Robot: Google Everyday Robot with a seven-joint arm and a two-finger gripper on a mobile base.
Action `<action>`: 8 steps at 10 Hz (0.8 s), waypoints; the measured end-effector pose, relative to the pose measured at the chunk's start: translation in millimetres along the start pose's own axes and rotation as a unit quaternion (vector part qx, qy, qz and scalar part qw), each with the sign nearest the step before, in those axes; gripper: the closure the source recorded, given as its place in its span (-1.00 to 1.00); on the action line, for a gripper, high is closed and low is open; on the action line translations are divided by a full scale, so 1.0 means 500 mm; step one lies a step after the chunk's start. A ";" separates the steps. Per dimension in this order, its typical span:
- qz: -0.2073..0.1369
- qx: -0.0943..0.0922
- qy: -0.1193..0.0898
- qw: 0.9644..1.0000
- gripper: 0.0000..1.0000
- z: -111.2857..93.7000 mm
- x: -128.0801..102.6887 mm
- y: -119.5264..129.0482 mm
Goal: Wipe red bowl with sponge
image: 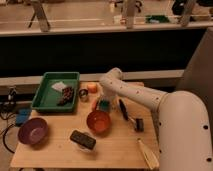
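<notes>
The red bowl stands on the wooden table, in the middle and towards the front. The teal sponge shows just behind the bowl's far rim. My gripper comes down from the white arm and is right at the sponge, partly covering it. I cannot tell whether the sponge rests on the table or is lifted.
A purple bowl sits front left and a black block in front of the red bowl. A green tray holds items back left. A black brush and a dark object lie to the right, with a wooden tool front right.
</notes>
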State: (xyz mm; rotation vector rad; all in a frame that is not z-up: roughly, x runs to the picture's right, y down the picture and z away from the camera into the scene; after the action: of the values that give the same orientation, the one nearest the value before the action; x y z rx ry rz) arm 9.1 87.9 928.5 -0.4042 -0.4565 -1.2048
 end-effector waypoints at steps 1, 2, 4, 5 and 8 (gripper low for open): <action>-0.001 -0.005 0.000 1.000 -0.28 0.006 0.002 0.002; -0.001 -0.010 0.000 1.000 -0.28 0.013 0.001 0.004; 0.001 -0.017 -0.002 1.000 -0.28 0.026 -0.001 0.007; 0.001 -0.017 -0.003 1.000 -0.28 0.030 -0.002 0.007; 0.001 -0.023 -0.006 1.000 -0.19 0.037 -0.006 0.009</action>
State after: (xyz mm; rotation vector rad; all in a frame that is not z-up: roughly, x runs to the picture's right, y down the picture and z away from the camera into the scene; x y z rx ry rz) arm 10.2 101.5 941.9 -0.4513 -0.4399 -1.2127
